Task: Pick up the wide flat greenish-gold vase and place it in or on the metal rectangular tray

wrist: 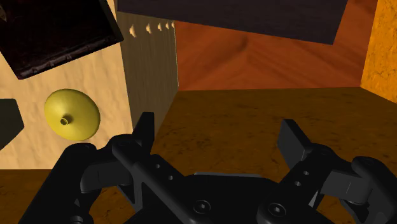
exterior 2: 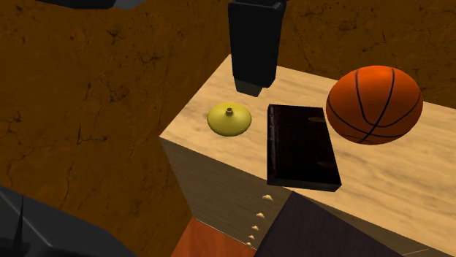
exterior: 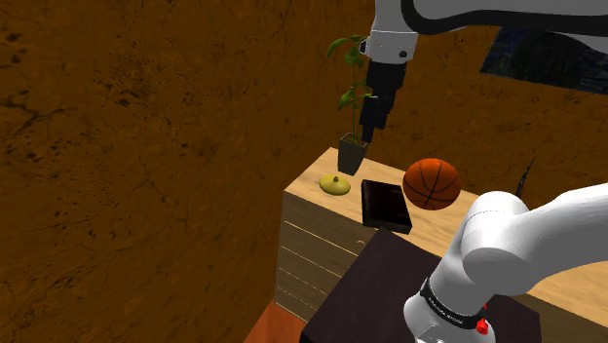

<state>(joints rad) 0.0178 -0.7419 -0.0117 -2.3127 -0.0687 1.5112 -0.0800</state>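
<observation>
The gripper (exterior: pixel 371 130) hangs open above the back corner of the wooden table (exterior: pixel 310 187), its two black fingers plainly apart and holding nothing. I read the same from the wrist view, where the gripper (wrist: pixel 217 127) shows a wide gap between its fingers (wrist: pixel 144 127) and a mottled brown surface past the table's edge beneath them.

The low yellow-gold vase (exterior: pixel 334 184) sits upright on the table, untouched, near the front corner. In the shoulder view it lies at about ten o'clock from the dark rectangular tray (exterior: pixel 386 206), close to it but apart. The second exterior view confirms the gap: the vase (exterior 2: pixel 229 119) rests at nine o'clock from the tray (exterior 2: pixel 299 146), with bare table (exterior 2: pixel 212 150) between them. In the wrist view the vase (wrist: pixel 71 114) lies on the table off to the outer side of one finger, with the tray (wrist: pixel 57 32) farther along the table.

An orange basketball (exterior: pixel 432 183) stands just beside the tray at two o'clock in the shoulder view. A potted plant (exterior: pixel 353 148) stands at one o'clock from the vase, off to the side of the gripper.
</observation>
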